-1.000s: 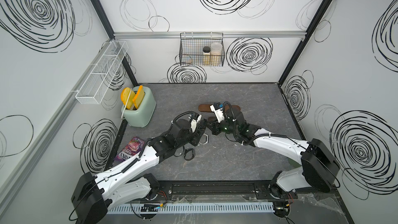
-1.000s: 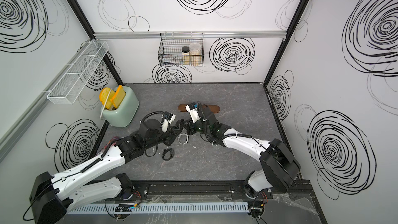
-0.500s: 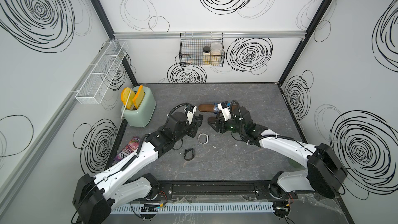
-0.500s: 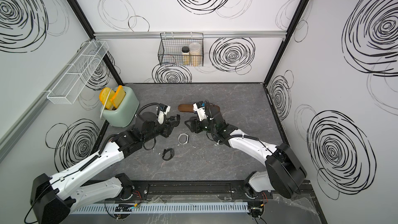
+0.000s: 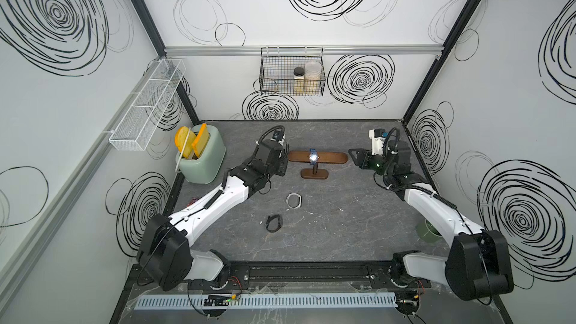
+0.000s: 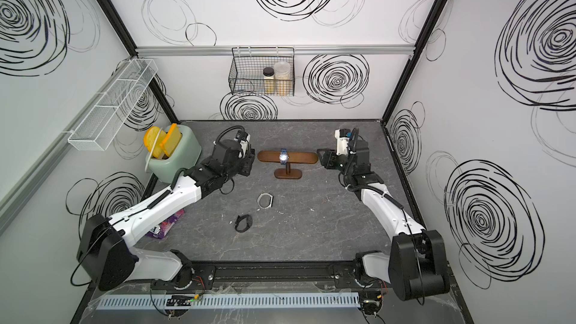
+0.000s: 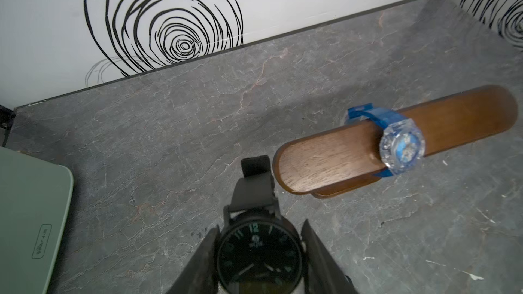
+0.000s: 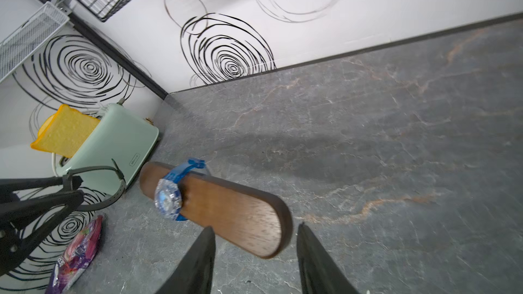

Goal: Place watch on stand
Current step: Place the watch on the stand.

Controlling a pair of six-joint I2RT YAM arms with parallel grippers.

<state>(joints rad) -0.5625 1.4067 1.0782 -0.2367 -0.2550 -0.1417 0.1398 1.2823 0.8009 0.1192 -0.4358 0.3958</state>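
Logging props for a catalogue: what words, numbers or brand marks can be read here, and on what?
"12", "11": green numerals on the dial of the black watch.
Brand under that dial's logo: blurred, unreadable.
Boxed label on the green toaster: too small to read.
Print on the purple snack packet: blurred, unreadable.

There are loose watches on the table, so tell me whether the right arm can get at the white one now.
Probably yes. The right pincer is open and empty beside the end of the stand, and the white watch lies on bare table in front of it, with nothing between them.
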